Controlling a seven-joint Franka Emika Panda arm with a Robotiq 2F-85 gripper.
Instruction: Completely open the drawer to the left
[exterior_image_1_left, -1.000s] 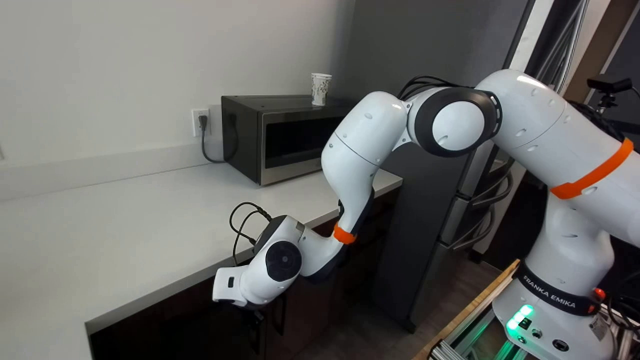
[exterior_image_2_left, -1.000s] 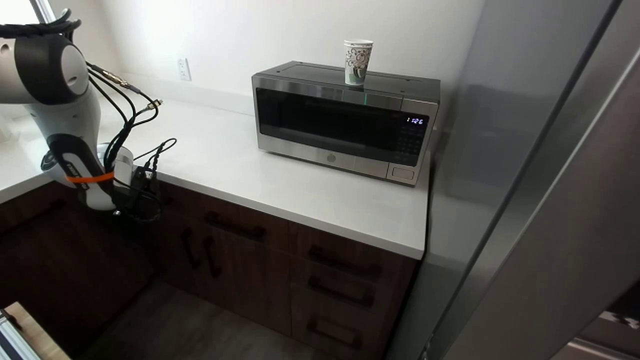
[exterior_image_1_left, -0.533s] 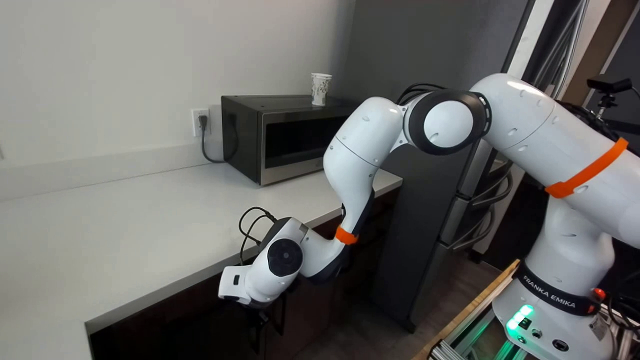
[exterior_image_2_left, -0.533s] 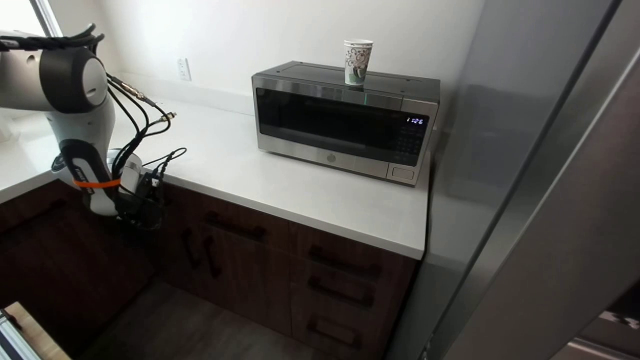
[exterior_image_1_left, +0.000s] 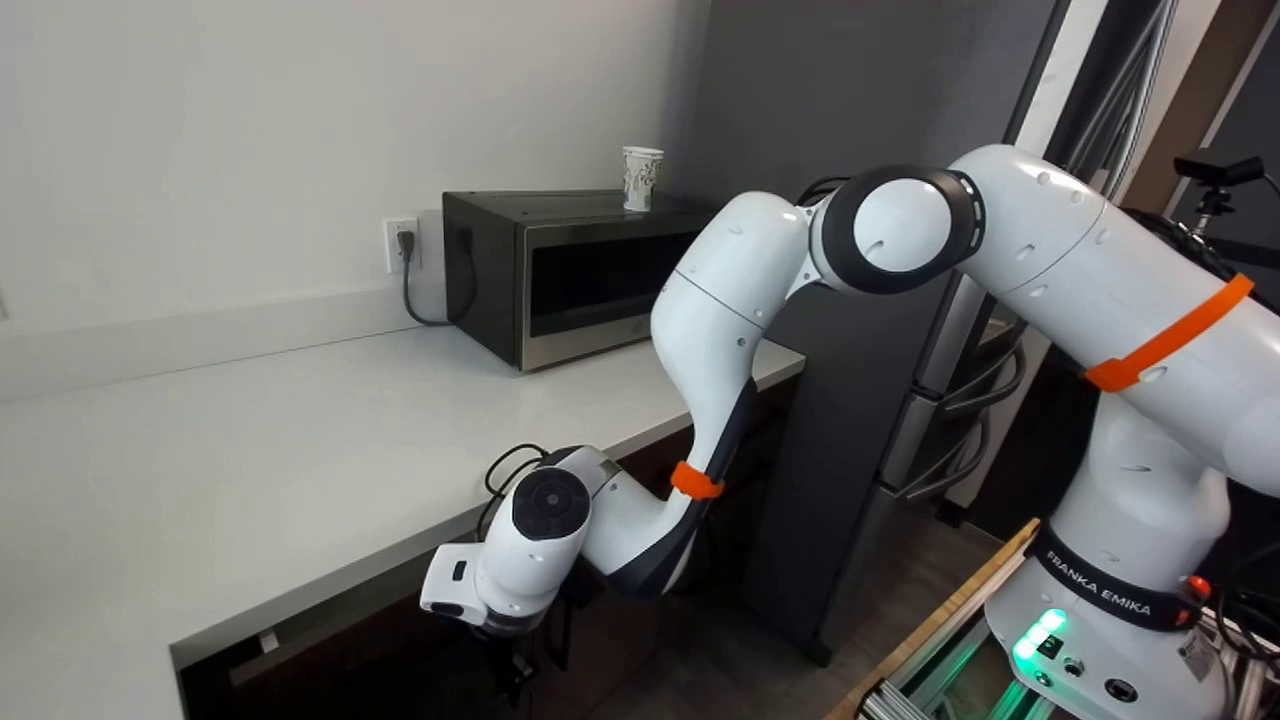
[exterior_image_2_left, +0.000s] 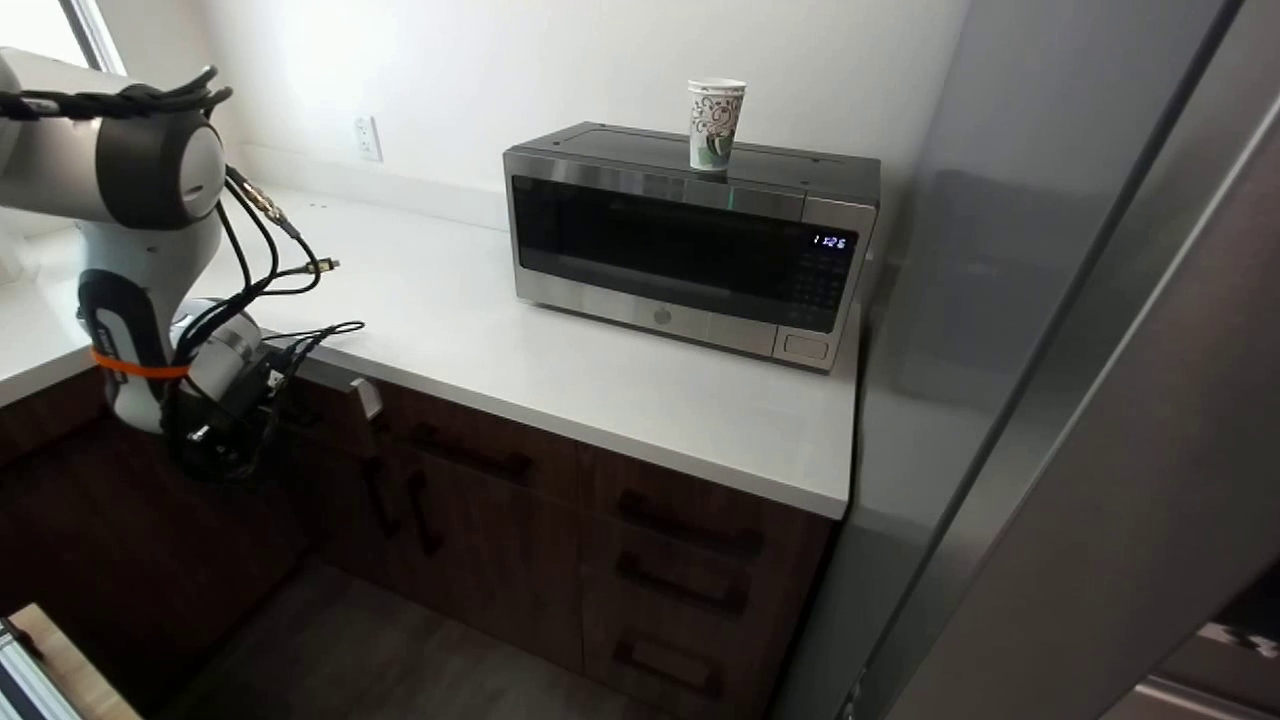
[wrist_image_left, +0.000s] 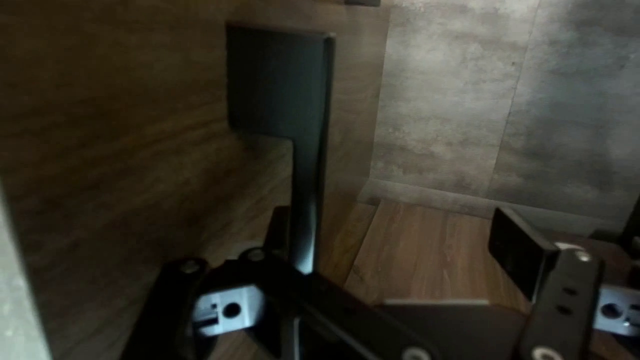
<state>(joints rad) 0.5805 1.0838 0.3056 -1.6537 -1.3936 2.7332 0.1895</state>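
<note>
The drawer's dark brown wood front (wrist_image_left: 125, 125) fills the left of the wrist view, with its black bar handle (wrist_image_left: 280, 80). The drawer is partly pulled out under the counter corner. Its front edge (exterior_image_1_left: 340, 645) stands away from the counter in an exterior view, and a pale grey side piece (exterior_image_2_left: 367, 398) shows in an exterior view. My gripper (wrist_image_left: 400, 240) is open. Its left finger sits behind the handle bar, between bar and drawer front; its right finger is far out on the other side, apart from the bar. In both exterior views the gripper (exterior_image_1_left: 510, 665) (exterior_image_2_left: 230, 450) is dark and partly hidden.
The white countertop (exterior_image_1_left: 250, 470) overhangs the drawer. A microwave (exterior_image_2_left: 680, 260) with a paper cup (exterior_image_2_left: 715, 125) on top stands on it. Other drawer handles (exterior_image_2_left: 470, 455) and cabinet door handles (exterior_image_2_left: 420, 510) stick out beside. A refrigerator (exterior_image_1_left: 820, 420) stands at the counter's end.
The drawer was shut in the earlier frames and is now partly out, showing its pale side piece. The wrist and gripper have moved down and away from the cabinet with it.
</note>
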